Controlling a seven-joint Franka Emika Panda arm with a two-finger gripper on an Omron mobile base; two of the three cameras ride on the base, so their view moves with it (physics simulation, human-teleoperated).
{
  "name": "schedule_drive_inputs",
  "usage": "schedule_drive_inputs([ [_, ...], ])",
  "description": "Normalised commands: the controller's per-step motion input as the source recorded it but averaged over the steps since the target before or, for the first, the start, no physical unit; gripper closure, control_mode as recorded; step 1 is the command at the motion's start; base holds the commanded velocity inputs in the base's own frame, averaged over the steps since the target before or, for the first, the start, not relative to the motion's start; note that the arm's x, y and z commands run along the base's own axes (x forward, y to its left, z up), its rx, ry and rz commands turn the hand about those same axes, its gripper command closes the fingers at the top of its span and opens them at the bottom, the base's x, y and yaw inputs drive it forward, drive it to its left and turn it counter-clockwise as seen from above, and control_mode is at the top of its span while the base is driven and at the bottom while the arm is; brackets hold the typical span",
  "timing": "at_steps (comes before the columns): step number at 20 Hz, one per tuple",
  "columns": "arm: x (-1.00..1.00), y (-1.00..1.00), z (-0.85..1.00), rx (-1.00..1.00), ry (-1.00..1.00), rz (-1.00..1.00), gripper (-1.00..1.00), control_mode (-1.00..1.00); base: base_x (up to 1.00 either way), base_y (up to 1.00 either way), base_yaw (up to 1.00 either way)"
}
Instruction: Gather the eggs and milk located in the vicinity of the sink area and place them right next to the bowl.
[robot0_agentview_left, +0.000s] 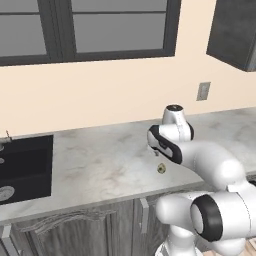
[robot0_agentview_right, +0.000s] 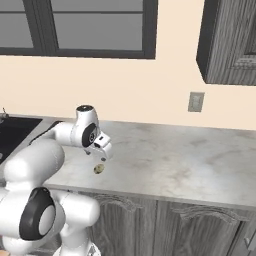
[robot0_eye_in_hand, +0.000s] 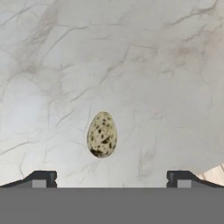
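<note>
Hand (robot0_eye_in_hand: 111, 178) wide open, holding nothing, just above the small speckled pale egg (robot0_eye_in_hand: 102, 134) lying near the grey marble worktop (robot0_eye_in_hand: 144, 65) front edge; could roll off if bumped.

The light was even and soft; the bench (robot0_agentview_left: 100, 160) showed no glare, only weak shadows, and all pictures looked slightly blurred.

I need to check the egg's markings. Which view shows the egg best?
The hand view: the egg lies large and speckled between the open gripper's fingertips. Both base views show a small speck on the counter.
</note>
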Motion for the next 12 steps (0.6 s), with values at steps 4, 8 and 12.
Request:
schedule_drive_inputs([
  [4, 0.00, 0.00, 0.00, 0.00, 0.00, 0.00, -1.00, -1.00, 0.00, 0.00, 0.00],
  [8, 0.00, 0.00, -0.04, 0.00, 0.00, 0.00, -1.00, -1.00, 0.00, 0.00, 0.00],
  [12, 0.00, 0.00, -0.16, 0.02, 0.00, 0.00, -1.00, -1.00, 0.00, 0.00, 0.00],
])
